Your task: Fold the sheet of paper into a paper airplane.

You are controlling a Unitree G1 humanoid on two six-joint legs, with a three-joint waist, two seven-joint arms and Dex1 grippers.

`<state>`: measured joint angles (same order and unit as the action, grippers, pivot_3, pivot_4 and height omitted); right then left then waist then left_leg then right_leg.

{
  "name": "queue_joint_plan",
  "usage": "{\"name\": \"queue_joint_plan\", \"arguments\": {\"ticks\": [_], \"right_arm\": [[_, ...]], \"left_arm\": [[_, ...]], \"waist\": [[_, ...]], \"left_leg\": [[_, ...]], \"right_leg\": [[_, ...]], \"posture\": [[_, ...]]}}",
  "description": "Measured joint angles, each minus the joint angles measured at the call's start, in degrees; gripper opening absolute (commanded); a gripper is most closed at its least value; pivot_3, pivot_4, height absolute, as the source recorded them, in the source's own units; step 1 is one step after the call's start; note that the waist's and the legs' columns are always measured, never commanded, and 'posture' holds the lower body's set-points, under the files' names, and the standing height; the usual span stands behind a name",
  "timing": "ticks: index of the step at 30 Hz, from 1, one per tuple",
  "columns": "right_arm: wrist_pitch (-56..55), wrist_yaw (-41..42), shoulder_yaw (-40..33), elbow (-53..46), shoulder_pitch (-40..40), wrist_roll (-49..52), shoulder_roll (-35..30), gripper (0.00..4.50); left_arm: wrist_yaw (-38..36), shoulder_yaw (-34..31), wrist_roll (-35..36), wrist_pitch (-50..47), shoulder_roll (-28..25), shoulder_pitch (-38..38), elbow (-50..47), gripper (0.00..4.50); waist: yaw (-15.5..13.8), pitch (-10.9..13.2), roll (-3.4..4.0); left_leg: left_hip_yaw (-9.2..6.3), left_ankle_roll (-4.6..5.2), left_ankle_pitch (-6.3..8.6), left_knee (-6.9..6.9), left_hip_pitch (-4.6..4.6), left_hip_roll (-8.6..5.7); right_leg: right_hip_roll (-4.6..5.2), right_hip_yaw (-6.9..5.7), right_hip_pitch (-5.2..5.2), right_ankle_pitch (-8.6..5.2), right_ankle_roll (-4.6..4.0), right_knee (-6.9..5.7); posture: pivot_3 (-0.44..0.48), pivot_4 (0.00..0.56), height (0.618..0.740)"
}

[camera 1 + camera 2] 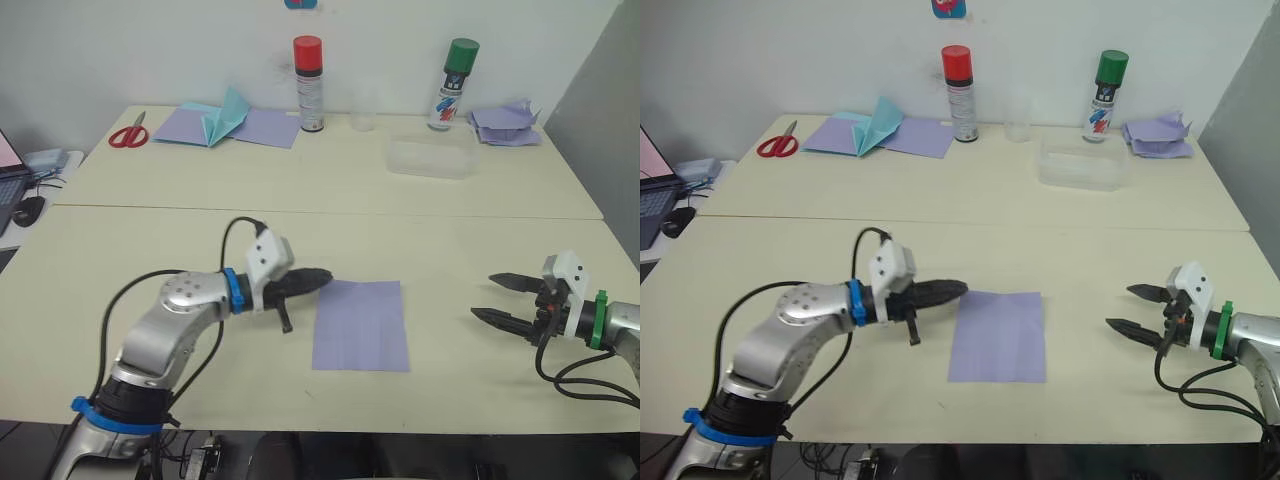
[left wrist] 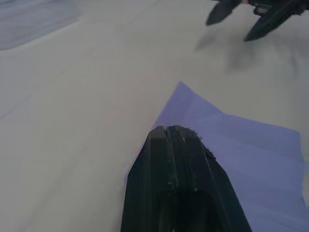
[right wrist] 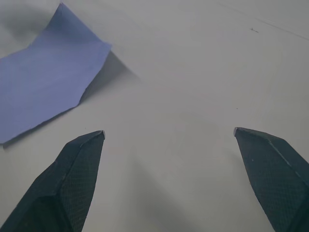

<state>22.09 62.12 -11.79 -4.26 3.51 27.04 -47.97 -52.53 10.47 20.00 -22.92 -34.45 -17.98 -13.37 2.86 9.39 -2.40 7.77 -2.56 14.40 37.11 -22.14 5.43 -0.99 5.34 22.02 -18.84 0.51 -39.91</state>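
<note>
Left side first: risk of shoving rather than folding. With the left gripper [image 1: 318,277] pressed together at the upper-left corner of the sheet of paper [image 1: 362,325], any sideways push could slide the whole sheet across the table [image 1: 180,250] instead of lifting an edge, since nothing pins the far side. Could also crumple that corner if driven down too hard. Hard to tell whether the tips rest on the paper or just over it.

Left arm pose: elbow bent, forearm reaching in level from the left, fingers [image 2: 175,159] closed flat against each other and pointing toward the sheet's upper-left corner.

Centre: sheet lying flat and unfolded near the front edge of the table, between the two grippers, faint creases only; no airplane shape yet. One corner seems slightly lifted in the right wrist view, so a careless sweep might catch and flip it.

Right side: right gripper [image 1: 508,300] well apart from the sheet, too far to steady it; misaligned folds likely if left idle. Pose: forearm low and level, fingers [image 3: 72,169] spread wide, holding nothing, aimed toward the paper.
</note>
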Motion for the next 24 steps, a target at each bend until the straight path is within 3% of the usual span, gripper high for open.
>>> {"name": "queue_joint_plan", "arguments": {"ticks": [7,18,24], "right_arm": [[1.27,-0.99,2.4,-2.48,0.15,0.02,1.01,4.5],[1.83,-2.17,9.05,-2.37,3.92,-2.89,3.26,4.5],[-0.64,-3.77,12.54,2.54,7.4,-6.71,7.33,2.49]], "left_arm": [[1.02,6.88,-8.34,2.67,3.35,0.07,9.55,0.03],[0.67,8.52,-12.88,6.51,4.54,-1.24,11.91,0.03],[0.57,8.72,-13.45,7.07,5.34,-1.59,12.62,0.0]], "waist": [[-0.15,0.0,0.0],[-0.49,-0.06,0.09],[-0.86,-0.08,0.12]], "left_leg": [[0.0,0.01,0.0,0.05,-0.01,-0.06],[-0.2,0.08,0.0,0.08,0.3,-0.16],[-0.34,0.13,0.0,0.1,0.29,-0.29]], "right_leg": [[0.01,0.08,-0.03,0.0,0.0,0.0],[0.01,0.11,-0.52,0.0,0.01,0.05],[0.03,0.15,-0.61,0.0,0.0,0.05]], "posture": [[0.0,0.15,0.74],[0.0,0.15,0.74],[0.0,0.15,0.74]]}}
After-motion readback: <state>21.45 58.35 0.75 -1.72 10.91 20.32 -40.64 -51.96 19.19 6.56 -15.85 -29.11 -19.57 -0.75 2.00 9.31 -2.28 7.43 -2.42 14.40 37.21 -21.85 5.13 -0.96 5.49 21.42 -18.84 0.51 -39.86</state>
